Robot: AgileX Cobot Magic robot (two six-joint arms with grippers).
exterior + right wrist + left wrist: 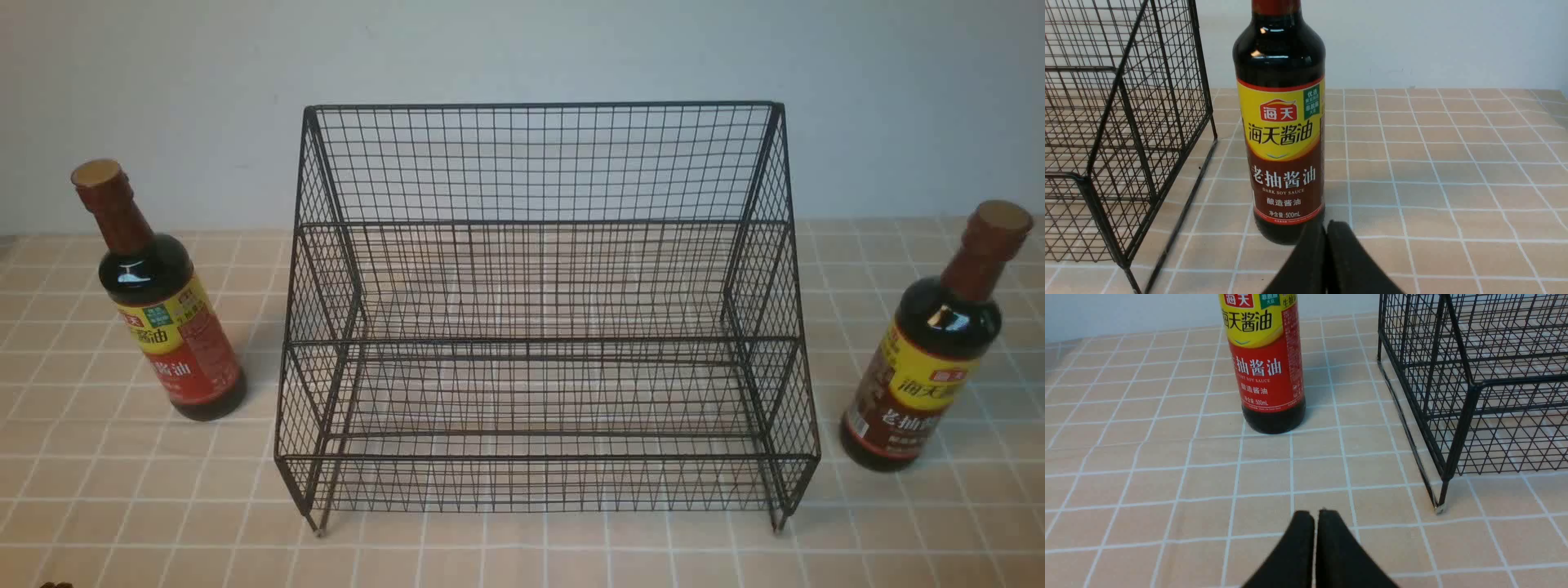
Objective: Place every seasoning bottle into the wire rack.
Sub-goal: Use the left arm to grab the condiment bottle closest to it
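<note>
the frame edge cuts off the red-label bottle [1267, 375] mid-label and the brown-label bottle [1282, 163] at its neck.

Your rack [539, 327], mid-frame, is black metal wire. The left bottle [167, 327] and the right bottle [931, 359] are dark and glossy, with shiny printed labels and dull tan caps. The table cover [98, 490] looks smooth and matt.

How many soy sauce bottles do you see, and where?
2. The red-label bottle stands left of the wire rack, the brown-label bottle right of it, both outside it. None look hidden.
</note>
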